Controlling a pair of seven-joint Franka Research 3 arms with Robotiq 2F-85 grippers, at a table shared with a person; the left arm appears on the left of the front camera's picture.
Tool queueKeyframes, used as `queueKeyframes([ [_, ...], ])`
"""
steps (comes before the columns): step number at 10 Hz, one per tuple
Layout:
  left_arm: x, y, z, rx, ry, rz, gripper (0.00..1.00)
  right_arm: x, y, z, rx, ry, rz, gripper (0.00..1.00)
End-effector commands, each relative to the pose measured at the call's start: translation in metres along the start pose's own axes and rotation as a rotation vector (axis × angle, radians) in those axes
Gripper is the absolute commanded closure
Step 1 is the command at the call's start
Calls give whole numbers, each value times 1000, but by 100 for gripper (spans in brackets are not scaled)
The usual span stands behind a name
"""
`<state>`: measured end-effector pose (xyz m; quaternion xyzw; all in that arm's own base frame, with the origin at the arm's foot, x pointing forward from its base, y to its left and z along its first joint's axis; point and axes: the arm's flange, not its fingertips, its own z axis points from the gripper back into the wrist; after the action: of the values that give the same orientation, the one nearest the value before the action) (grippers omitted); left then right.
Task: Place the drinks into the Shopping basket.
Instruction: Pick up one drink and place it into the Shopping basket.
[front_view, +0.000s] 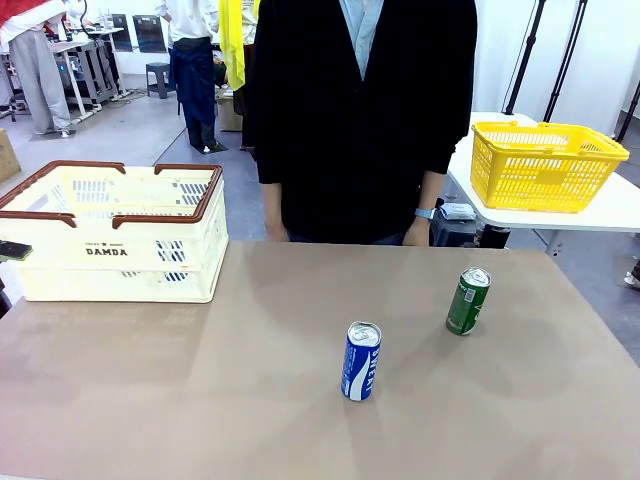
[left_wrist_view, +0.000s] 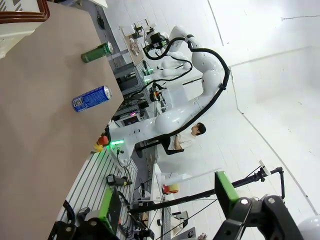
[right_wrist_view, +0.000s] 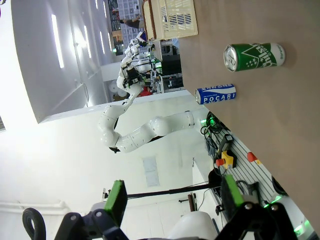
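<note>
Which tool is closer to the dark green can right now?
The right. From the right tool the dark green can looms large, nearer than the blue can; from the left tool it sits small, beyond the blue can.

Bright, even overhead light leaves the tabletop (front_view: 200, 400) matte and glare-free, and the blue can (front_view: 361, 361) and green can (front_view: 467, 300) throw only faint, soft shadows. Both wrist views bow strongly at their edges; white walls (left_wrist_view: 280, 75) wash out, and strip lights (right_wrist_view: 56, 40) glare in the right one.

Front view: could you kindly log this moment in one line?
blue can, green can: upright, outside Shopping basket | left gripper: open | right gripper: open
</note>
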<state>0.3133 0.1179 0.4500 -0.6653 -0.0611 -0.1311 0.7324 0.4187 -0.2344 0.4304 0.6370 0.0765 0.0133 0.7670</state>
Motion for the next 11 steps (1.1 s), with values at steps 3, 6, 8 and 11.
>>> queueKeyframes([
  [3, -5, 0, -3, 7, -4, -14, 0, 20, 8, -14, -46, 22, -5, 0],
  [6, -5, 0, -3, 7, -4, -14, 0, 39, 21, -36, -97, 83, -40, 0],
  [8, -5, 0, -3, 7, -4, -14, 0, 48, 43, -77, -211, 156, -16, 0],
  [11, -5, 0, -3, 7, -4, -14, 0, 60, 88, -190, -492, 156, -60, 0],
])
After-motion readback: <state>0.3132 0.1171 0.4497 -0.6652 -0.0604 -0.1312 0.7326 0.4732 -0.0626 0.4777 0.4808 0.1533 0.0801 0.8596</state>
